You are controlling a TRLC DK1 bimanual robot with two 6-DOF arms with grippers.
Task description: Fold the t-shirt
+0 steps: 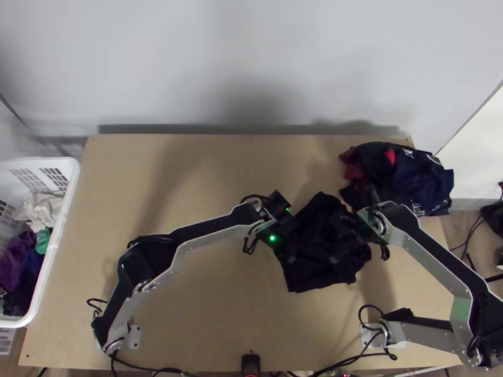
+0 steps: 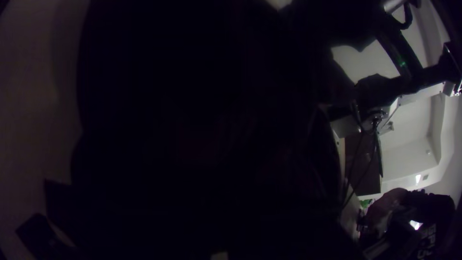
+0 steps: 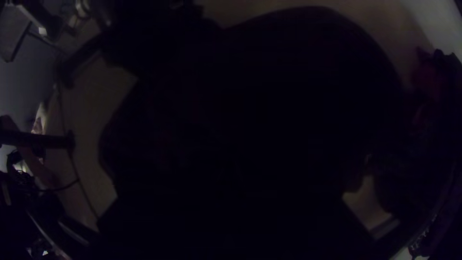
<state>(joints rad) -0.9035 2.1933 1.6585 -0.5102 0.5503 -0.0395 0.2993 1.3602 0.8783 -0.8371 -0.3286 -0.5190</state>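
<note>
Two dark grippers sit over the navy-black t-shirt [image 1: 311,275], we see: L gripper [image 1: 291,252] at its left side, R gripper [image 1: 339,250] toward its right; can't tell state of either, or if cloth's held. Shirt's soft, matte, a compact uneven shape w/ rounded edges, right of ctr on the smooth light wood tbl [image 1: 207,301]; folds too dark for us to read. Crumpled navy & red clothes pile [image 1: 409,179] at far R corner; white plastic slotted basket [image 1: 60,232] at L edge, w/ rumpled cream, purple & green cloth.
</note>
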